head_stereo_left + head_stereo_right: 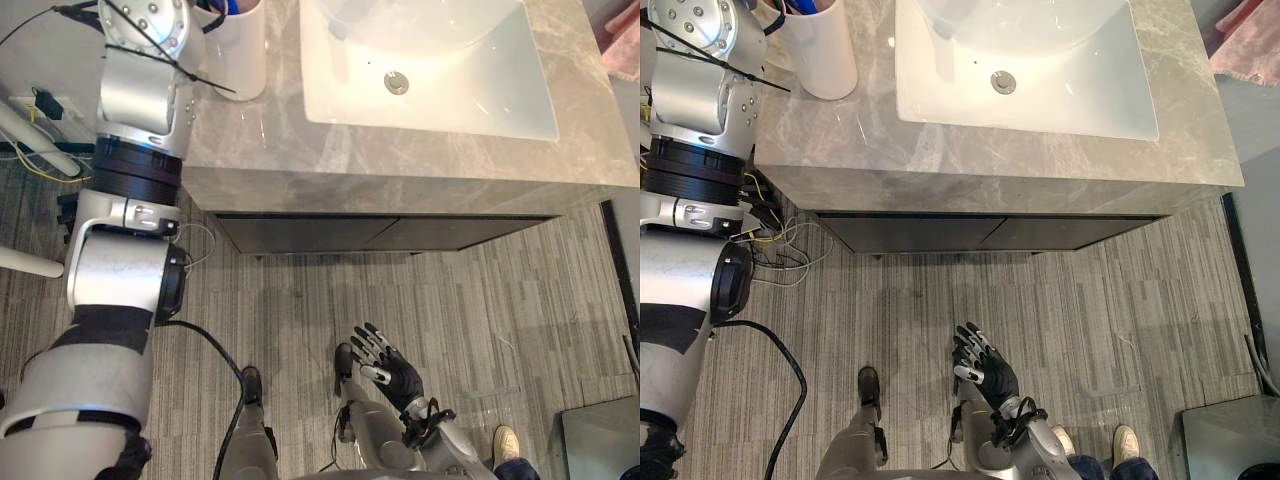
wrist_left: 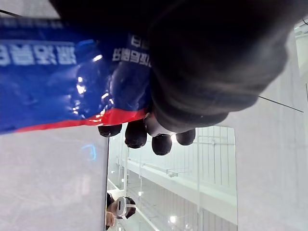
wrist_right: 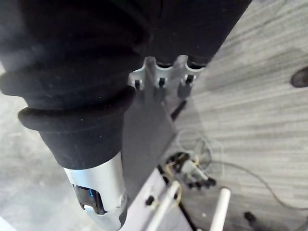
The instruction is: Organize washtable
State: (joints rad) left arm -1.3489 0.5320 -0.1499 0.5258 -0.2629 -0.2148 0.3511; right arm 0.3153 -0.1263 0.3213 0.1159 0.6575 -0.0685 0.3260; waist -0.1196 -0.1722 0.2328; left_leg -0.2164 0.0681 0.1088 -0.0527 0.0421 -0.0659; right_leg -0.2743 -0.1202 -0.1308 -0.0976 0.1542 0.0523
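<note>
A white cup (image 1: 240, 50) stands on the grey marble washtable (image 1: 400, 160), at its far left corner beside the sink (image 1: 430, 60). My left arm reaches up to the cup. In the left wrist view my left hand (image 2: 207, 57) is shut on a blue tube (image 2: 57, 82) with a red edge, its dark fingertips (image 2: 136, 134) curled over that edge. A bit of blue (image 1: 230, 5) shows at the cup's mouth. My right hand (image 1: 385, 365) hangs low over the floor in front of the washtable, its fingers relaxed and holding nothing.
The white basin has a metal drain (image 1: 397, 82). A dark cabinet (image 1: 380, 232) sits under the counter. Pink cloth (image 1: 1250, 40) hangs at the far right. A person's shoe (image 1: 505, 442) is on the striped floor by my right side.
</note>
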